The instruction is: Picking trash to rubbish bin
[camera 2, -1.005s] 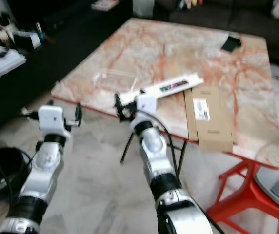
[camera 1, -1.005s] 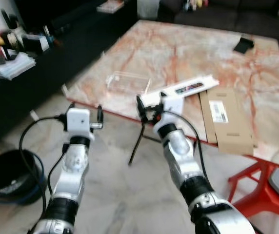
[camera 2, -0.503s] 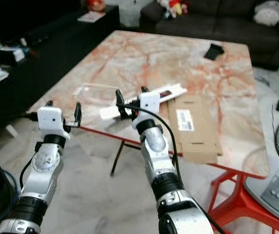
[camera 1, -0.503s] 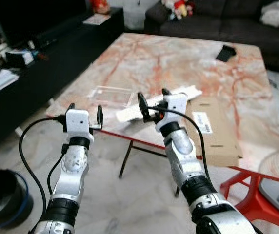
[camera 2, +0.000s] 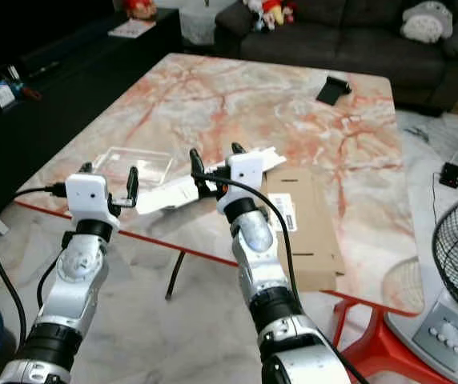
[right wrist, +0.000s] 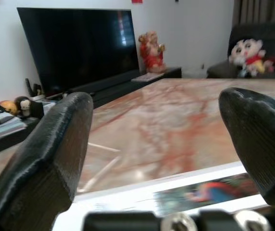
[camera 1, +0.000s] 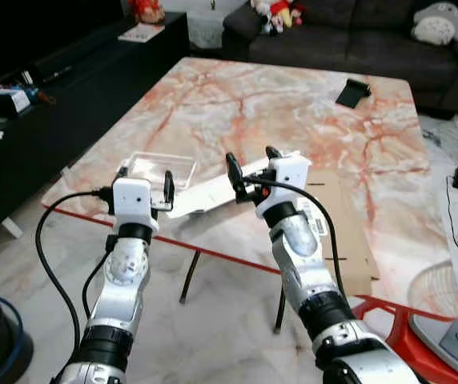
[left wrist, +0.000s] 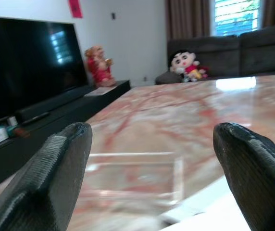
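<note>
**Both fingers sets apart, near counter edge**

Left gripper (camera 1: 143, 177) fingers spread, holding nothing, raised beside the clear plastic tray (camera 1: 159, 169). Right gripper (camera 1: 250, 164) fingers spread over the long white box (camera 1: 205, 191). Both items and flat cardboard (camera 2: 303, 220) lie on the marble counter (camera 1: 277, 104).

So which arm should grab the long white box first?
Right, probably. The right gripper hovers open directly over the long white box, whose printed face shows along the bottom of its wrist view. The left gripper, also open, faces the clear plastic tray instead.
</note>
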{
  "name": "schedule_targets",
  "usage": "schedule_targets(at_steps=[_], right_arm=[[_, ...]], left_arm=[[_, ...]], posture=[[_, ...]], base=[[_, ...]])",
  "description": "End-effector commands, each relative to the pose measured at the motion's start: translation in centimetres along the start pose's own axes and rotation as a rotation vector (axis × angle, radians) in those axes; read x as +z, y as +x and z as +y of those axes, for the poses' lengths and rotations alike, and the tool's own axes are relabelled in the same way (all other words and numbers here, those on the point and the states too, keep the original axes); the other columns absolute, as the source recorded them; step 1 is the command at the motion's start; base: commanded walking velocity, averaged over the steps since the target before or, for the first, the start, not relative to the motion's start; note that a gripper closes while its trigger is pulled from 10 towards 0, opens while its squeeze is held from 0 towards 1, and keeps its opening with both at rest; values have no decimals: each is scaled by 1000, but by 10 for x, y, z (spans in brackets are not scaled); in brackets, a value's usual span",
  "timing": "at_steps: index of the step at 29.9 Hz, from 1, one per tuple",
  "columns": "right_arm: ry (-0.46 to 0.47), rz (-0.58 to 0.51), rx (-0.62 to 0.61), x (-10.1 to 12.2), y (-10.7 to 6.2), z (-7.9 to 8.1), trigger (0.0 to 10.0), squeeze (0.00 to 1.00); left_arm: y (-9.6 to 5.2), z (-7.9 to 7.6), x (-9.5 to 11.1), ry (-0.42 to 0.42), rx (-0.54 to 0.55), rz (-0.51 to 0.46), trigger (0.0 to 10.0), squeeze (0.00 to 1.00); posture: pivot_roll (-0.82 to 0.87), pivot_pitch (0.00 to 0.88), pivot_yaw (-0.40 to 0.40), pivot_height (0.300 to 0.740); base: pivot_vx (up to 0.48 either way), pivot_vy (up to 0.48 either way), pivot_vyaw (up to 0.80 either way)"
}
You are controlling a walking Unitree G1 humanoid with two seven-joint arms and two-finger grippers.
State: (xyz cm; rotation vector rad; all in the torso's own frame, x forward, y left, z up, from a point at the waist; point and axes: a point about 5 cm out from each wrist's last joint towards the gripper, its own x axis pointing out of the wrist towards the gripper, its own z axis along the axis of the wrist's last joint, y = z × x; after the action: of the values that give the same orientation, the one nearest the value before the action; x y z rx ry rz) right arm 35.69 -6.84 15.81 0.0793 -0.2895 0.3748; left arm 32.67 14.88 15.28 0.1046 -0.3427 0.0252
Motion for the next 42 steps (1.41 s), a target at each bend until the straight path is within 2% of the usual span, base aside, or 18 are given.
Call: schedule_targets(at_steps=[1, 6, 15, 20, 30, 33, 40, 42], right_arm=[[-28, -31, 4, 6, 1, -1, 10000, 0], [10, -26, -14, 5, 1, -1, 10000, 0], [-25, -20, 10, 4, 1, 2, 10000, 0], [-2, -20, 0, 3, 1, 2, 10000, 0], [-26, -23, 22, 3, 0, 7, 10000, 0], [0, -14, 23, 2, -1, 7, 10000, 0], [-20, 45, 32, -5, -3, 5, 10000, 0], [14, 89, 28, -10, -6, 4, 10000, 0]], left_arm=[[2, -5, 5, -4, -10, -24, 10000, 0], [2, -6, 6, -4, -14, -30, 10000, 0], [3, -6, 7, -4, -11, -34, 10000, 0], [4, -6, 8, -2, -8, -37, 10000, 0], [5, -5, 10, 2, -4, -44, 10000, 0], [6, -4, 11, 0, 0, -48, 10000, 0], [7, -4, 12, 5, 4, -50, 10000, 0], [7, -3, 12, 6, 4, -50, 10000, 0]], posture=[[111, 84, 6, 740], [113, 88, 7, 740], [115, 91, 9, 740], [123, 97, 9, 740], [129, 110, 11, 740], [126, 112, 10, 740], [128, 118, 4, 740], [127, 122, 3, 740]], base=[[349, 0, 800], [355, 0, 320], [356, 0, 115], [356, 0, 320], [356, 0, 0], [206, 0, 0], [0, 0, 0], [0, 0, 0]])
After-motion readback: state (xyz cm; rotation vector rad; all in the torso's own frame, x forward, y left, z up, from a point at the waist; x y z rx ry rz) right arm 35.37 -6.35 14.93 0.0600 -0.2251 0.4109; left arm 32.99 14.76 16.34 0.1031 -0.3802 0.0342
